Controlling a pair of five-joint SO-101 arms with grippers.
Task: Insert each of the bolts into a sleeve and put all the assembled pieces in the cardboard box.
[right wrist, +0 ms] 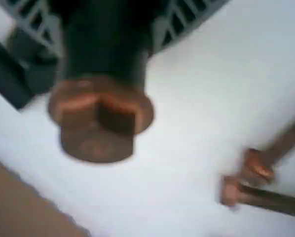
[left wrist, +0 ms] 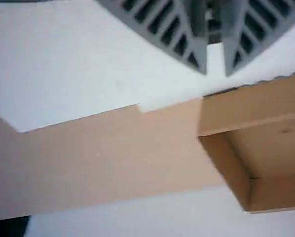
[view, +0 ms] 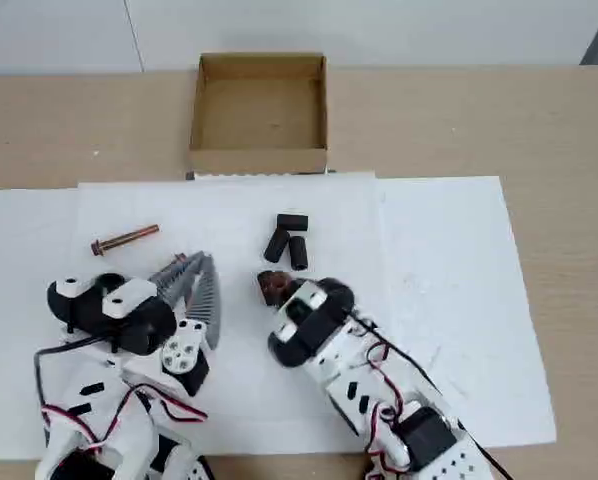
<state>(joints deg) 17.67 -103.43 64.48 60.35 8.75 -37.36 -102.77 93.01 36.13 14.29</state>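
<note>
Sleeved bolt (right wrist: 100, 118): the copper head sticks out of a dark sleeve, so we judge this insertion done (the wrist view is too soft to tell whether it is fully seated). The right gripper (view: 279, 292) clamps the sleeve body, fingers tight on it. It sits well short of the cardboard box (view: 259, 160), on the arms' side, roughly in line with the box's right half.

We read the step as transfer. The next move needs a lift and a carry over the box's near wall, then a release inside. The box interior looks empty, so this would be the first piece in.

Three loose sleeves (view: 290, 240) lie between the held piece and the box. We should lift before travelling, or we'll knock them.

A loose bolt (view: 125, 240) lies off towards the box's left side, well apart from it. A second bolt (view: 179, 259) peeks out at the left gripper (view: 194, 262). That gripper's fingers (left wrist: 189, 44) are almost together with a thin slit between them, gripping nothing.

All of it lies on the paper sheet (view: 429, 250) that butts against the box.
</note>
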